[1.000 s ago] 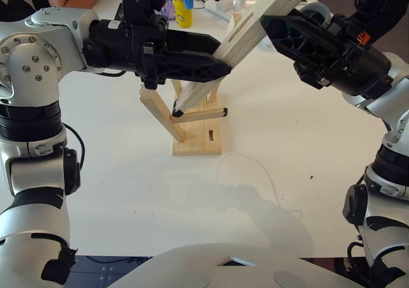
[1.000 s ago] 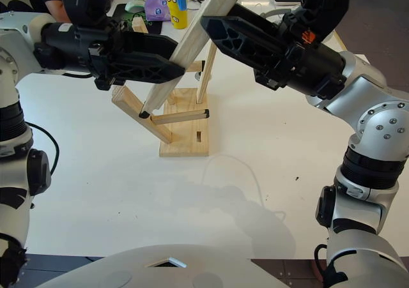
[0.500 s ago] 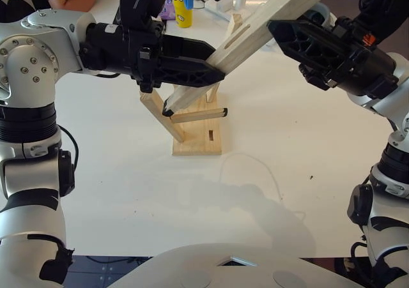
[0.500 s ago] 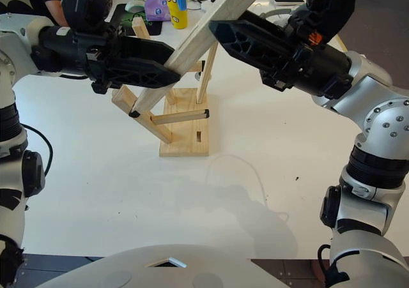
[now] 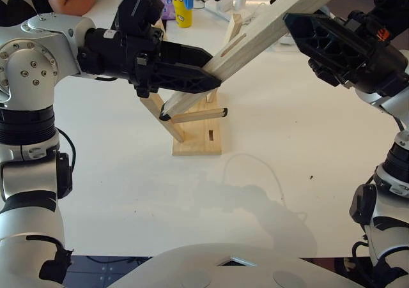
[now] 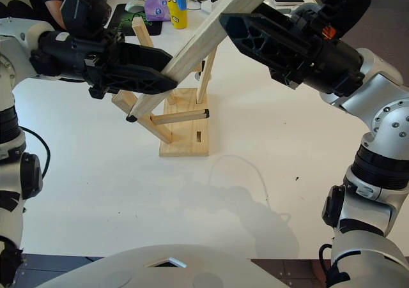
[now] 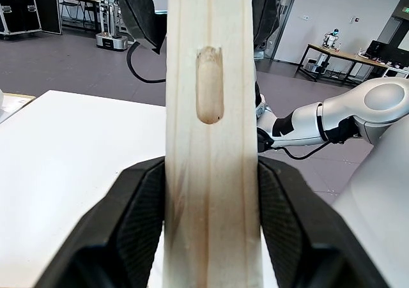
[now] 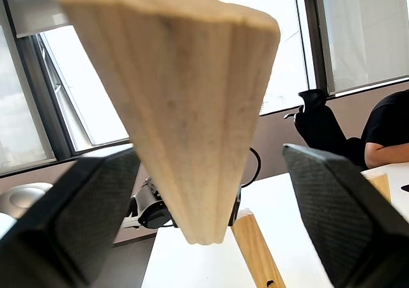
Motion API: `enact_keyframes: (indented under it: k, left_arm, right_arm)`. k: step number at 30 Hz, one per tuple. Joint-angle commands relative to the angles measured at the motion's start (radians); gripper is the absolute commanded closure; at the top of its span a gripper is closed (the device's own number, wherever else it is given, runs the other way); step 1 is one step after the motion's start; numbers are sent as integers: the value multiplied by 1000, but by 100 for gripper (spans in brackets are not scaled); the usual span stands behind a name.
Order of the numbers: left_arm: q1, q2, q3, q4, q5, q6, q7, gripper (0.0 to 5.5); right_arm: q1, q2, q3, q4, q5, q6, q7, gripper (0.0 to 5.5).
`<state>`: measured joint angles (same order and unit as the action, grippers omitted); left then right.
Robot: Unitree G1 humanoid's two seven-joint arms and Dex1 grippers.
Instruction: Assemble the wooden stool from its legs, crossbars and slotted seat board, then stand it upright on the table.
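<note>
We see the long wooden leg (image 5: 255, 42) held in the air, slanting from a black-capped low end at 7 o'clock up to 1 o'clock. The left pincer (image 7: 211, 166) is clamped on it near the low end, one finger pressed to each side, just below an oval slot (image 7: 209, 83) in the wood. The right pincer (image 8: 208, 154) stands wide around the upper part, and we see a gap between the leg and each finger.

Under the leg, the seat board (image 5: 197, 141) lies flat on the white counter (image 5: 128, 173). Other legs already rise from it, one leaning towards 10 o'clock (image 5: 167, 123), and a crossbar (image 5: 199, 115) juts from one of them, its far end free. The capped end hangs just beside that crossbar; we cannot tell whether they touch. A yellow bottle (image 5: 183, 4) stands at 12 o'clock, well apart.
</note>
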<state>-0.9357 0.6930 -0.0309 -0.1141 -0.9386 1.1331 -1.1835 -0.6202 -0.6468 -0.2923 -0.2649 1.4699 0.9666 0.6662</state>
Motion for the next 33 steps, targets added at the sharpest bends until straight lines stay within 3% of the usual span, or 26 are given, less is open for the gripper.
enact_keyframes:
  k: [1, 10, 17, 18, 27, 30, 33]
  left_arm:
    - [6, 14, -9, -10, 7, 2, -8, 343]
    - [7, 14, -18, -11, 22, -11, -6, 343]
    - [30, 2, -19, -33, 72, -98, 3, 343]
    - [30, -1, -15, -33, 73, -102, 10, 306]
    - [-16, -17, 119, 4, -16, -65, 100, 179]
    - [-64, 26, 205, 46, -25, -78, 137, 136]
    - [-77, 106, 283, 117, 25, -123, 165, 132]
  right_arm:
    - [-12, 8, 15, -24, 14, 1, -19, 193]
    - [5, -3, 26, -37, 43, 8, -15, 338]
    - [33, 2, 29, -40, 17, -5, 6, 345]
    - [39, 7, 30, -44, 15, -8, 5, 345]
    - [42, 19, 51, -34, -24, -19, 13, 345]
    - [40, 7, 53, -19, -36, -10, 30, 345]
    - [72, -28, 30, -24, -34, 9, 53, 345]
